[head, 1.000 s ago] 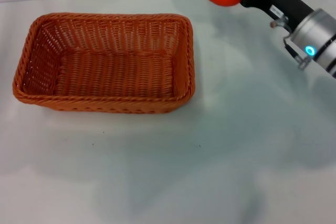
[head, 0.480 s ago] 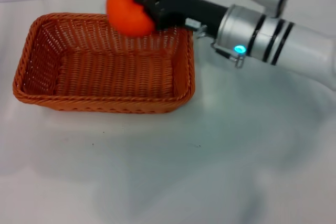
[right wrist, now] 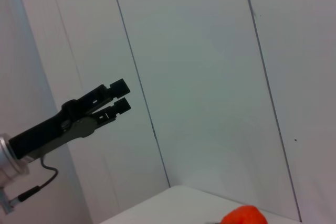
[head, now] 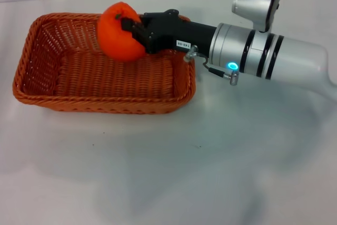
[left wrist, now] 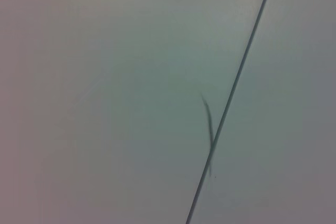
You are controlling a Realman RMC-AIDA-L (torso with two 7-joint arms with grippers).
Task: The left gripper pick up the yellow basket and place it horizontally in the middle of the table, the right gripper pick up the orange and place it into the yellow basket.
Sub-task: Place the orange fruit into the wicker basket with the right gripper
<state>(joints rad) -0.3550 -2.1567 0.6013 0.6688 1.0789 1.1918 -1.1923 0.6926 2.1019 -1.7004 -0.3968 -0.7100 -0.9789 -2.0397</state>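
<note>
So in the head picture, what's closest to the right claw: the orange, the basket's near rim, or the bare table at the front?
1. The orange: held in the right claw, over the basket's back right part.
2. The yellow basket's near rim: below, toward the robot.
3. The table at the front: farthest.

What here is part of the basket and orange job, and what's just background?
Part of the job: yellow basket, orange, right gripper holding it, left gripper raised off to the side, table.
Just background: tiled wall.
</note>
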